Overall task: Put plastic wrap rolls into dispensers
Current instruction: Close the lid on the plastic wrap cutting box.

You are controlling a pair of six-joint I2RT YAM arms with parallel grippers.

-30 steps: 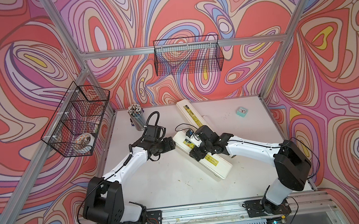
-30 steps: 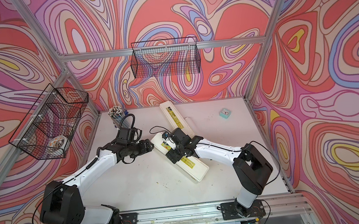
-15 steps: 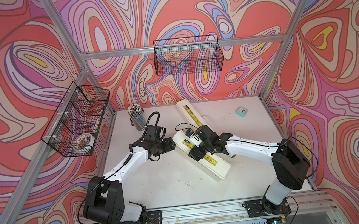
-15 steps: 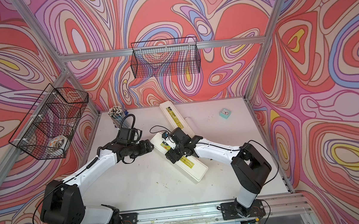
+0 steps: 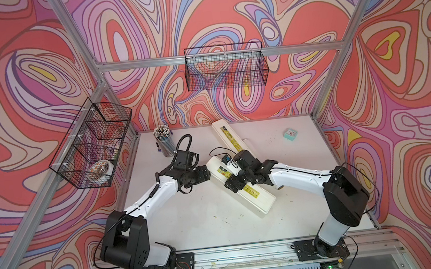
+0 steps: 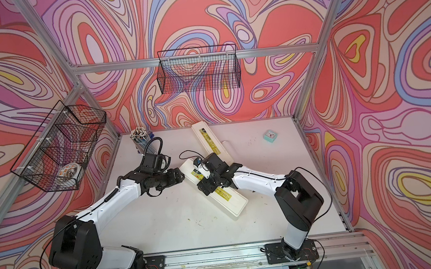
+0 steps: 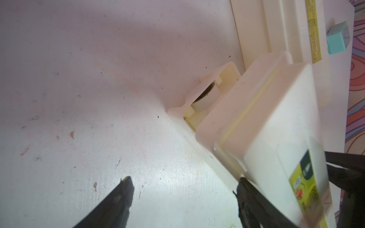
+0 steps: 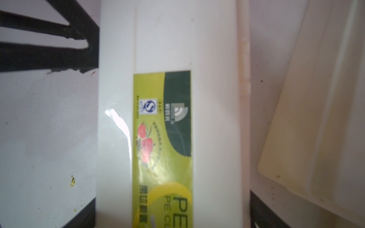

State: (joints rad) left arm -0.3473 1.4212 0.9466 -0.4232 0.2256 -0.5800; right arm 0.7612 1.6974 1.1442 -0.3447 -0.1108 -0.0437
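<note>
Two cream dispensers lie on the table. The near dispenser (image 5: 252, 193) (image 6: 228, 197) runs diagonally, and the far dispenser (image 5: 229, 137) (image 7: 286, 29) lies behind it. My right gripper (image 5: 236, 182) (image 8: 171, 213) straddles the near dispenser (image 8: 215, 118), its fingers lying against both long sides over the green-yellow label. The left gripper (image 5: 209, 175) (image 7: 184, 187) is open at that box's end, one fingertip (image 7: 244, 187) touching its edge. The lid there stands slightly ajar, and a plastic wrap roll (image 7: 204, 99) with a dark core shows inside.
A cup of pencils (image 5: 165, 142) stands at the back left and a small teal clock (image 5: 290, 134) at the back right. A black wire basket (image 5: 225, 66) hangs on the back wall. Another basket (image 5: 94, 146) on the left wall holds a bowl.
The right arm has edged slightly to the left over the near dispenser. The left arm and the far box have not moved.
</note>
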